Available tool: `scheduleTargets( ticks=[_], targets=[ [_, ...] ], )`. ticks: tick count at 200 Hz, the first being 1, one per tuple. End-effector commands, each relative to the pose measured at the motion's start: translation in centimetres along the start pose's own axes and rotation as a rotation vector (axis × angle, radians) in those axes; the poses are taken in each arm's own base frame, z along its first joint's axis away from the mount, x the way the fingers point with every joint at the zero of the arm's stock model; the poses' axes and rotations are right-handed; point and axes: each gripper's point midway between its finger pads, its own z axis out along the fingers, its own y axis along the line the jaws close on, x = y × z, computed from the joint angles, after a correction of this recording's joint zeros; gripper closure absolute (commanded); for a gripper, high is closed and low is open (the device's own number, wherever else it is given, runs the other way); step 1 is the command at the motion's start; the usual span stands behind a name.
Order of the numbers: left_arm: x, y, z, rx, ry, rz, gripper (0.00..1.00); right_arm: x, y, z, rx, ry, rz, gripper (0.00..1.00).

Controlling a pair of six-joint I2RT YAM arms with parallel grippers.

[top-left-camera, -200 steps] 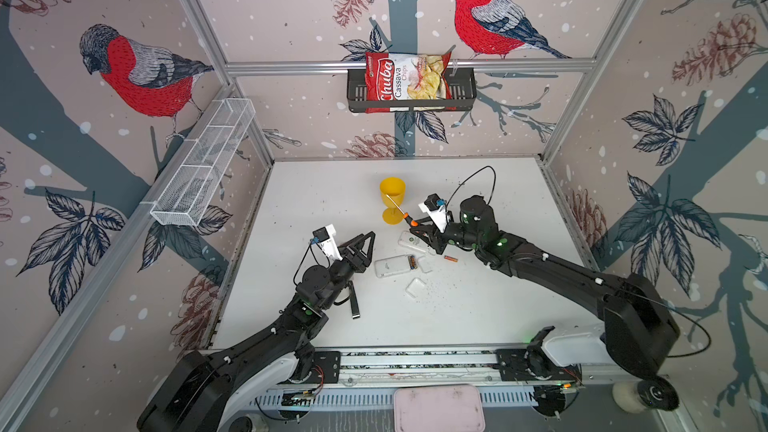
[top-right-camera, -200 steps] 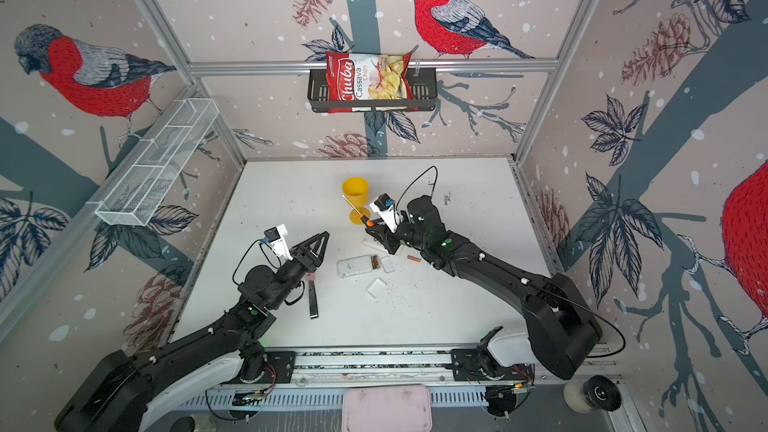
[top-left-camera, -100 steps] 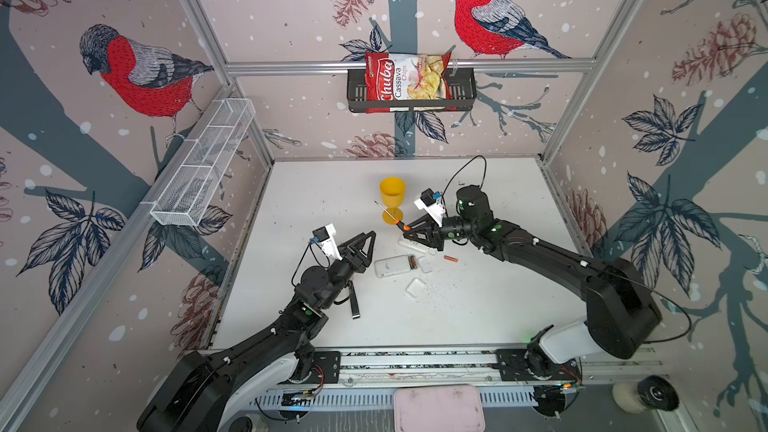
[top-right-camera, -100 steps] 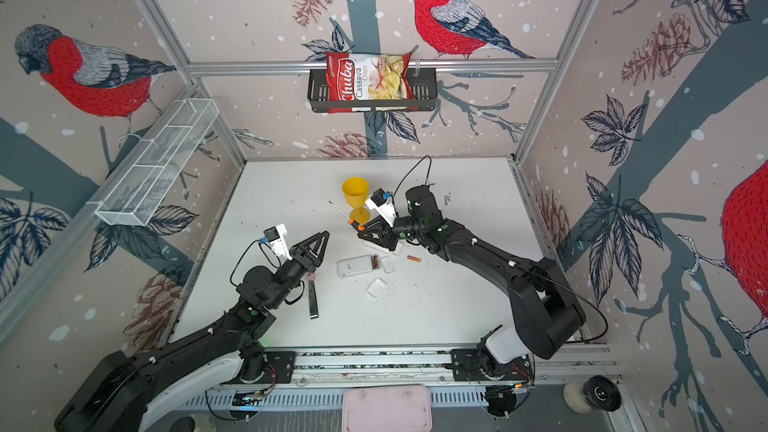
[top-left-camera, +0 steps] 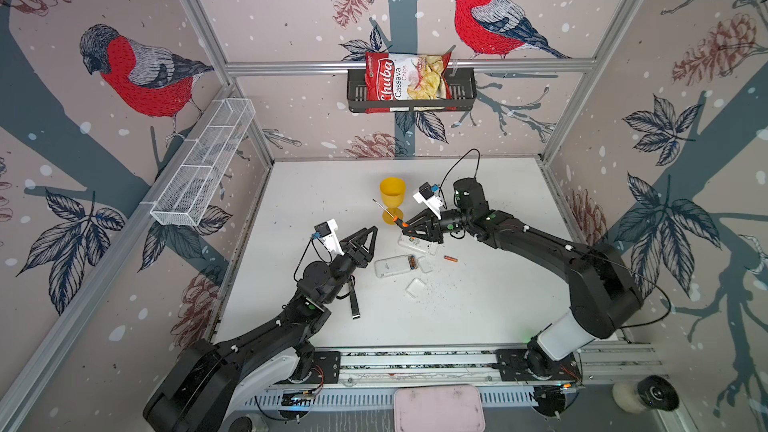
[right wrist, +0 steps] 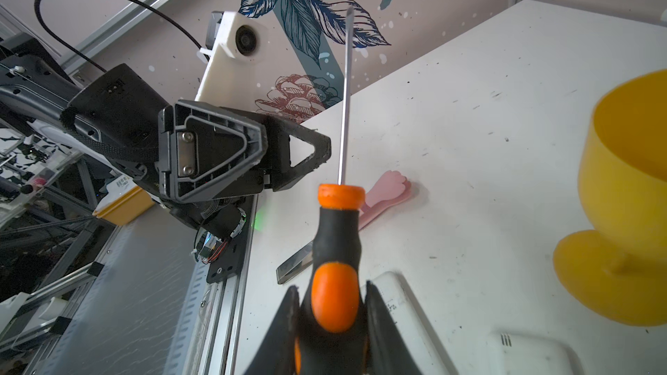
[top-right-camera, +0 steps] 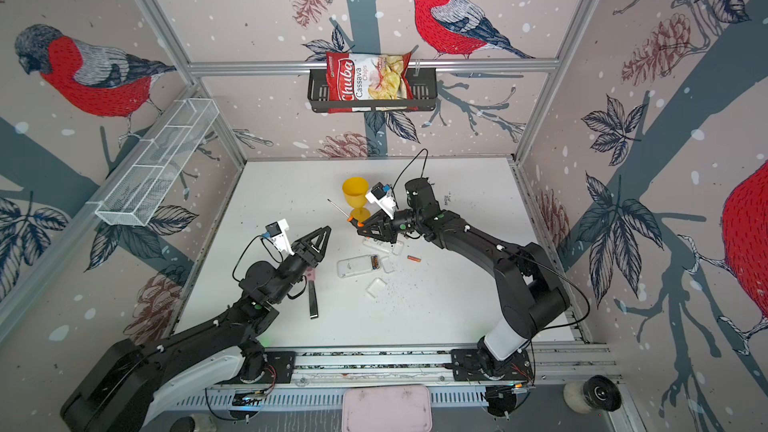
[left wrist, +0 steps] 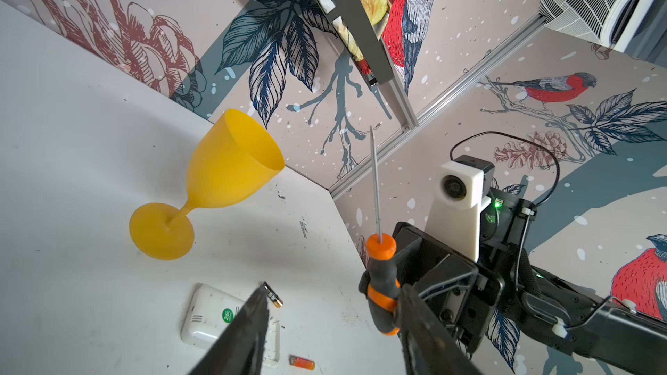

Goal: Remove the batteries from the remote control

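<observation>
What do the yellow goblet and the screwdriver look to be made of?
Yellow goblet: likely moulded plastic; opaque, even colour, satin sheen with soft highlights.
Screwdriver handle: looks like a black rubbery grip over orange hard plastic, matte.
Its shaft: thin bare metal, grey and slightly shiny.

You have a white table (top-left-camera: 478, 317) carrying a yellow goblet (top-left-camera: 392, 196), an open remote (top-left-camera: 388, 268) (batteries (top-left-camera: 411, 262) visible in its bay), a second remote (top-left-camera: 420, 247), a loose orange battery (top-left-camera: 450, 259), a clear cover (top-left-camera: 415, 288) and a flat tool (top-left-camera: 354, 305).
</observation>
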Motion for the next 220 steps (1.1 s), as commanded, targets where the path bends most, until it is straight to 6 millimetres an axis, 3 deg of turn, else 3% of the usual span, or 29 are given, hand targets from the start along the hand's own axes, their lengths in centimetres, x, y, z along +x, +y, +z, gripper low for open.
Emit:
scheduleTargets(
  ticks=[1, 84, 148, 201, 220],
  targets=[
    [-1.6, -1.9, 0.9, 0.083, -0.051, -0.049, 0.47, -0.6, 0.0, 0.0, -0.020, -0.006, -0.019, 1.00],
    [-2.5, -3.0, 5.7, 0.115, -0.052, -0.084, 0.52, -1.5, -2.5, -0.2, 0.089, -0.002, -0.058, 1.00],
    [-1.9, -2.2, 8.3, 0.108, -0.039, -0.101, 0.56, -1.3, -3.2, -0.3, 0.085, 0.006, -0.054, 1.00],
    [-1.4, -2.0, 9.9, 0.121, -0.017, -0.121, 0.72, -0.8, -3.8, -0.2, 0.105, 0.016, -0.052, 1.00],
    [-1.0, -1.6, 10.1, 0.114, -0.005, -0.129, 0.82, -0.7, -4.1, -0.3, 0.119, 0.019, -0.054, 1.00]
  ],
)
